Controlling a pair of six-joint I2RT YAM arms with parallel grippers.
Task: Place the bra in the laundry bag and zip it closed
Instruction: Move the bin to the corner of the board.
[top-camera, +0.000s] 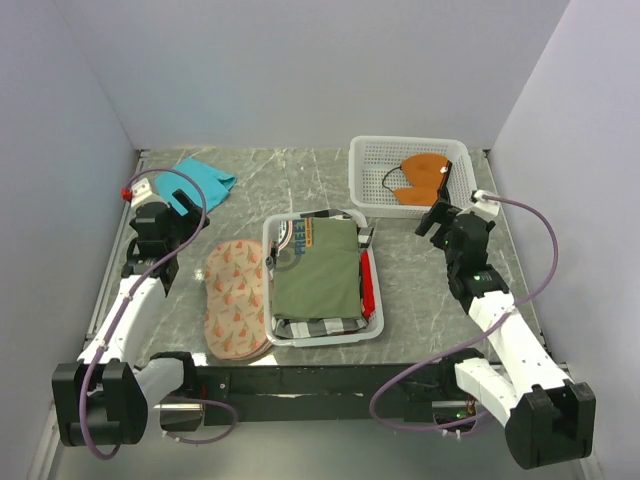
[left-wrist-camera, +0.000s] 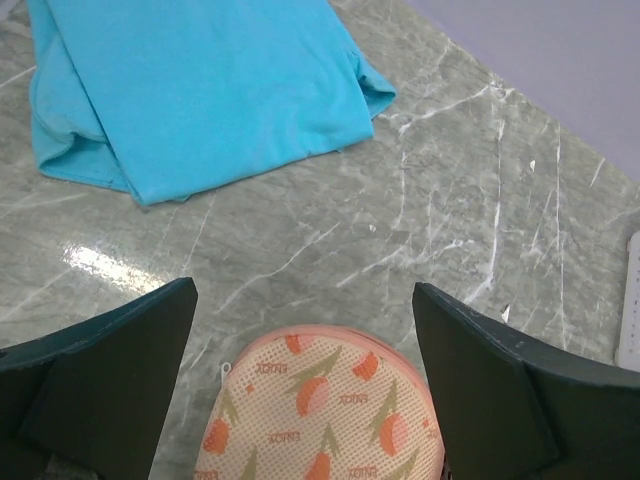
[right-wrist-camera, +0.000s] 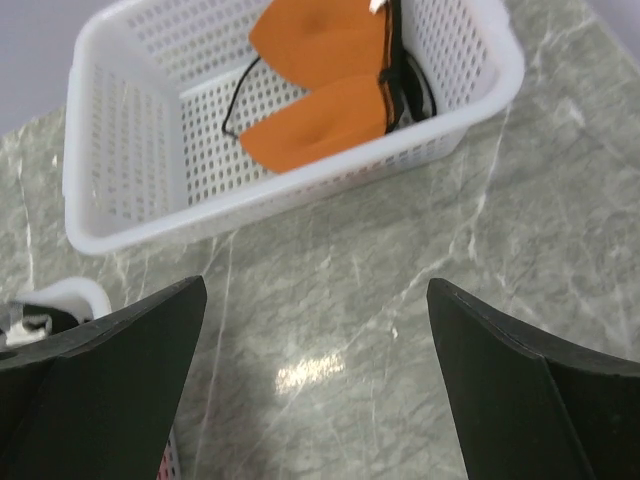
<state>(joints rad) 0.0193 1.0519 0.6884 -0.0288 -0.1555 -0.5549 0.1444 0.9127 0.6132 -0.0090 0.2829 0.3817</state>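
Note:
The rust-orange bra (top-camera: 421, 177) with thin dark straps lies in the white mesh basket (top-camera: 372, 190) at the back right; the right wrist view shows it too (right-wrist-camera: 320, 80). The pinkish-beige laundry bag (top-camera: 237, 294) with orange print lies flat and closed on the table, left of centre. Its far lobe shows in the left wrist view (left-wrist-camera: 325, 410). My left gripper (top-camera: 184, 203) is open and empty, above the table just beyond the bag's far end. My right gripper (top-camera: 438, 217) is open and empty, above bare table just in front of the bra's basket.
A second white basket (top-camera: 372, 322) at the centre holds an olive-green folded garment (top-camera: 318, 268) and other clothes. A teal cloth (top-camera: 205, 180) lies at the back left, also in the left wrist view (left-wrist-camera: 200, 90). Grey walls enclose the marble table.

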